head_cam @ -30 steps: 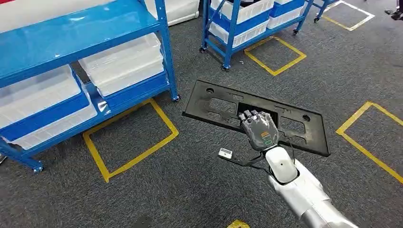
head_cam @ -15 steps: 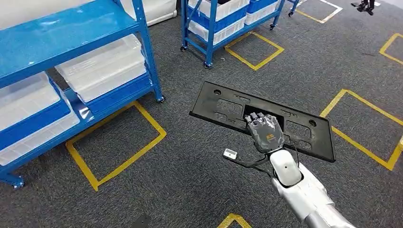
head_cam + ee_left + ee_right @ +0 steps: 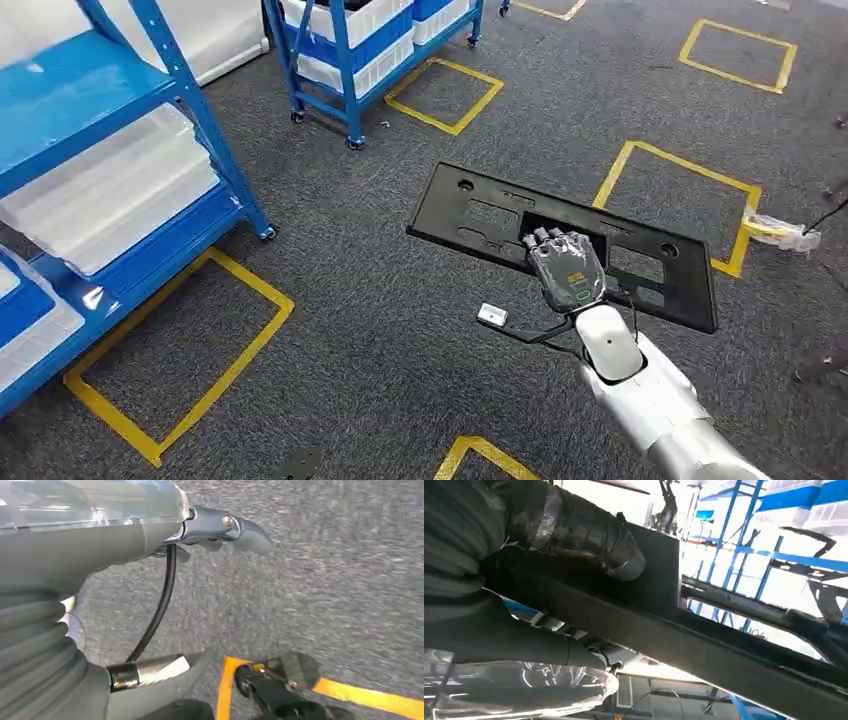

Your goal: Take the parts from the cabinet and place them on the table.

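A long flat black panel (image 3: 480,215) with several cut-outs hangs level above the grey carpet, right of centre in the head view. My right hand (image 3: 567,268) grips it through the middle opening, fingers curled over the edge. Seen from the right wrist, the panel (image 3: 724,655) runs as a dark bar across the picture, with the taped thumb (image 3: 594,540) pressed against it. My left hand (image 3: 150,555) hangs over the carpet, fingers apart and holding nothing.
A blue rack (image 3: 110,190) with clear plastic bins stands at the left. A second blue wheeled rack (image 3: 345,50) is further back. Yellow tape squares (image 3: 190,370) mark the carpet. A small plastic-wrapped item (image 3: 782,232) lies at the right edge.
The whole picture has shifted: the camera has turned, so the racks slide left. My right hand keeps the same hold on the black panel.
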